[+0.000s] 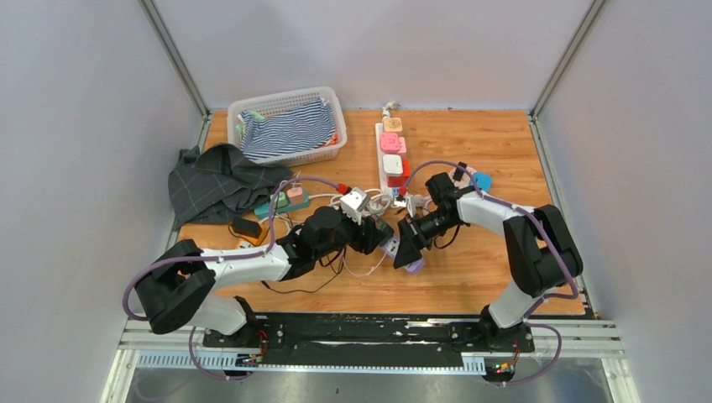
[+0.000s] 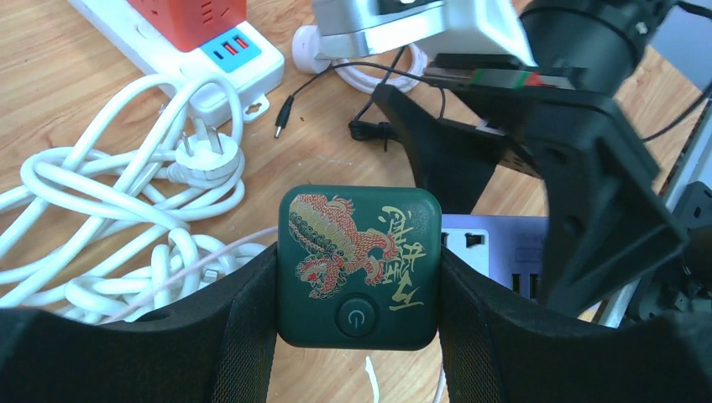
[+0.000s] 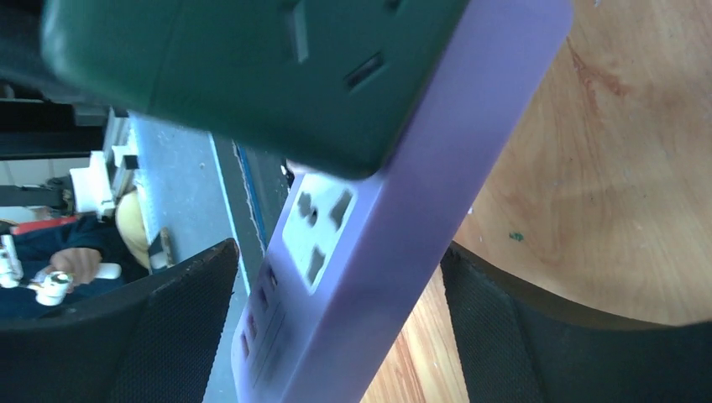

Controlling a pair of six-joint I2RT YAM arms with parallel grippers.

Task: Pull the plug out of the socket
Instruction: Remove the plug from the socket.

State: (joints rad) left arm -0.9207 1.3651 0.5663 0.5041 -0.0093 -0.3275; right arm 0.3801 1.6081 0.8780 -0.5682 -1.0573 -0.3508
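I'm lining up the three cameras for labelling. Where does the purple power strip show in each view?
Top external: purple power strip just below centre, where the arms meet.
Left wrist: right of centre, behind the dark green plug block.
Right wrist: a diagonal band through the middle.
Shared landmark: the dark green plug block, seated on the strip in both wrist views; unclear from above.

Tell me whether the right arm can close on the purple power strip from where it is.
Probably yes: the purple power strip sits between the open fingers of the right gripper, with nothing in between.
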